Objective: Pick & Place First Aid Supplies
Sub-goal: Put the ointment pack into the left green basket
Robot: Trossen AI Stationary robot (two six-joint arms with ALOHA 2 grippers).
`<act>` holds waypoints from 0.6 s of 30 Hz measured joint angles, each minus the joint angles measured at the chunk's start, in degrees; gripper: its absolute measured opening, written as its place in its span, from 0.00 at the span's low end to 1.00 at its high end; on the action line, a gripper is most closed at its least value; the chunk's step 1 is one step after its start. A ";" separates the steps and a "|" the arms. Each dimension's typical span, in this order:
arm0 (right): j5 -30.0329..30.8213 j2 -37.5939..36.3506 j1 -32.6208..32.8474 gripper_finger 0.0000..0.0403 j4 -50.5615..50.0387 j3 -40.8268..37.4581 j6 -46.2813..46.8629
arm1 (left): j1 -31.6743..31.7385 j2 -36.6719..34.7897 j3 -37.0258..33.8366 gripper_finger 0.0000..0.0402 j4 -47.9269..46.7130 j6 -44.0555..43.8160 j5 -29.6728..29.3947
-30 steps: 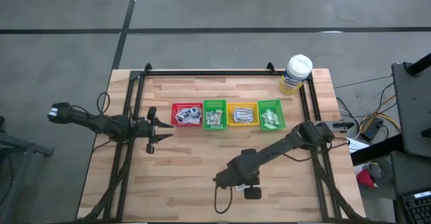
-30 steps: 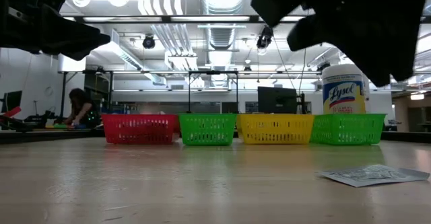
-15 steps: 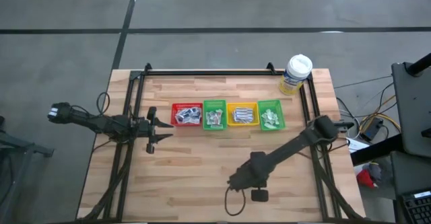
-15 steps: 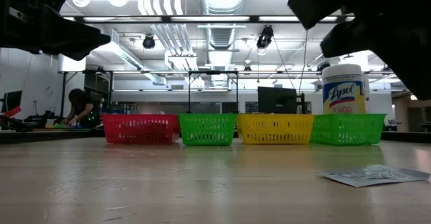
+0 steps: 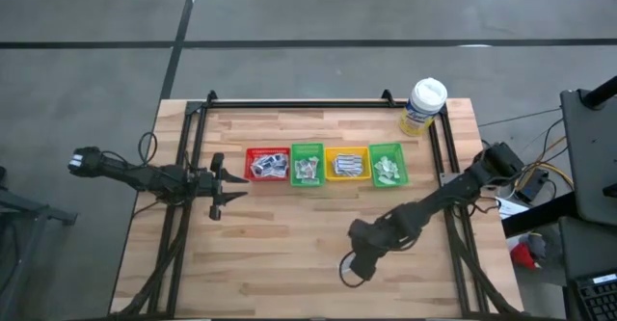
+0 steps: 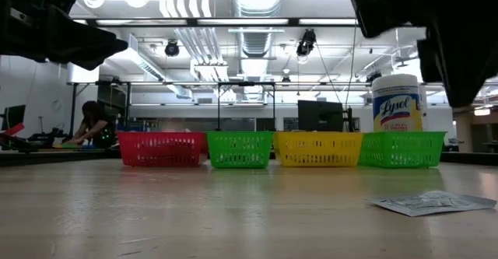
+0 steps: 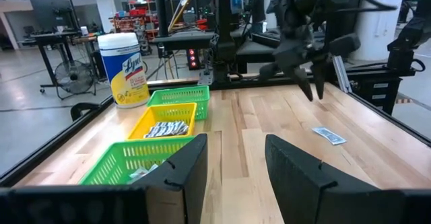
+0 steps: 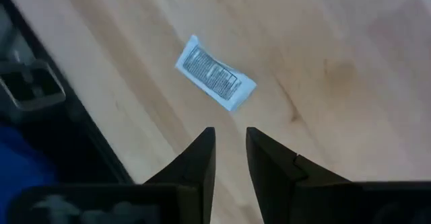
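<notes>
Item: packet (image 8: 215, 82) flat on table (image 8: 350, 62); my right gripper (image 8: 230, 155) above, fingers narrowly apart, empty. Risk: fingertips skid, packet slides off edge.

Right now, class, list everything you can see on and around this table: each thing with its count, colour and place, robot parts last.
bins: four; red, green, yellow, green; one row mid-table, each holding packets.
loose packet: one, white with grey print, flat on the wood below the right gripper.
Lysol canister: one, yellow label, white cap, far right corner.
table: one, light wood, black frame.
person: one, in the room behind.
left gripper: open, beside the red bin.
right gripper: narrow gap between fingers, empty, above the packet.
</notes>
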 joint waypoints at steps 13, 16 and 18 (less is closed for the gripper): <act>-0.88 0.01 0.00 0.25 8.63 -5.33 21.45 | 0.01 0.00 -0.02 0.38 -0.04 0.00 -0.17; -0.90 0.94 0.02 0.25 8.88 -4.17 22.07 | 0.00 0.00 0.00 0.38 -0.07 0.01 -0.19; -0.97 1.86 0.02 0.25 8.73 -3.42 22.10 | 0.00 0.00 0.00 0.38 -0.07 0.02 -0.20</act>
